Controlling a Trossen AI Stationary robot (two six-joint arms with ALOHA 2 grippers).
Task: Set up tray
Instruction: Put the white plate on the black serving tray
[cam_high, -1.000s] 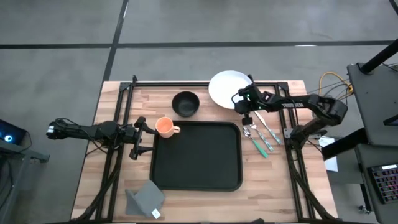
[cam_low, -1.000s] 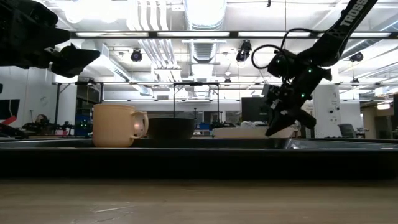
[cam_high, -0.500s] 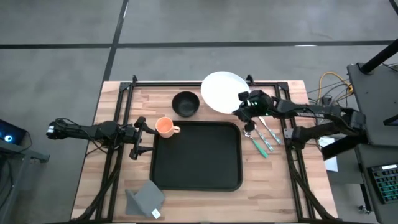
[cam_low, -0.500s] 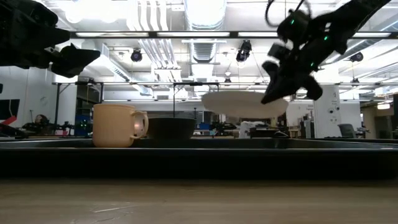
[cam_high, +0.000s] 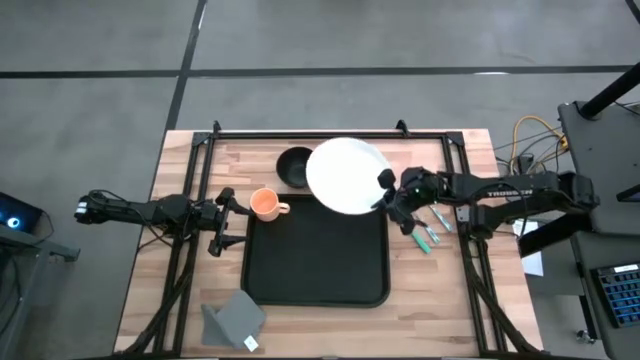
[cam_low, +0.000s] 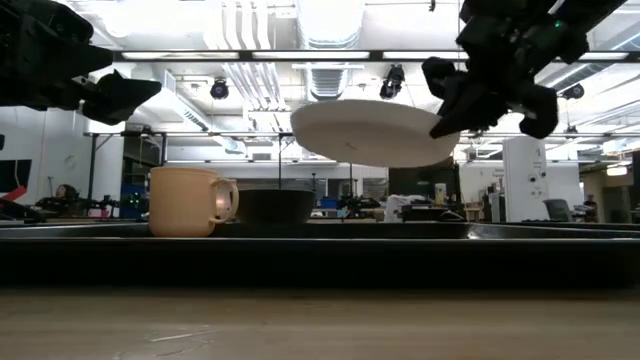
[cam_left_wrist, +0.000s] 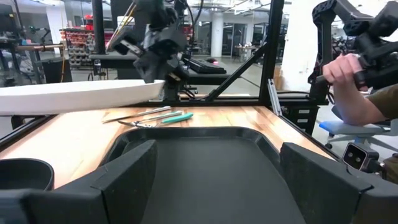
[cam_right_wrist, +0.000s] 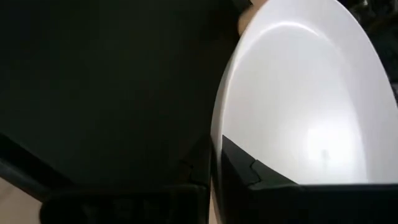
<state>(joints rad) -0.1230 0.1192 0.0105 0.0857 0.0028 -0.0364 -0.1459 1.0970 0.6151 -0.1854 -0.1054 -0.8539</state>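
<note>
A white plate (cam_high: 345, 175) hangs above the far edge of the black tray (cam_high: 315, 260), with my right gripper (cam_high: 386, 195) shut on it. In the low view the plate (cam_low: 365, 132) floats tilted above the tray, its gripper end lower. The plate hides part of a black bowl (cam_high: 293, 165). An orange mug (cam_high: 264, 204) stands at the tray's far left corner. My left gripper (cam_high: 228, 220) waits open and level at the tray's left edge, with nothing between its fingers. My right gripper pinches the plate's rim (cam_right_wrist: 215, 163) between its two fingers, one finger (cam_right_wrist: 245, 171) on the upper face and one (cam_right_wrist: 198, 167) beneath. It comes from the table's right, slanting down. The plate is lifted clear, jutting out toward the table's left.
Cutlery with green handles (cam_high: 424, 228) lies on the wood right of the tray. A grey folded napkin (cam_high: 235, 320) sits near the front left corner. A metal frame (cam_high: 330, 133) runs along the table's edges. A person's hand (cam_left_wrist: 348, 65) shows beyond the table.
My right gripper has risen and swung toward the table's left and near side, keeping shut on the plate. The plate has come up off the far right of the table and now hangs over the tray's far edge and part of the bowl.
</note>
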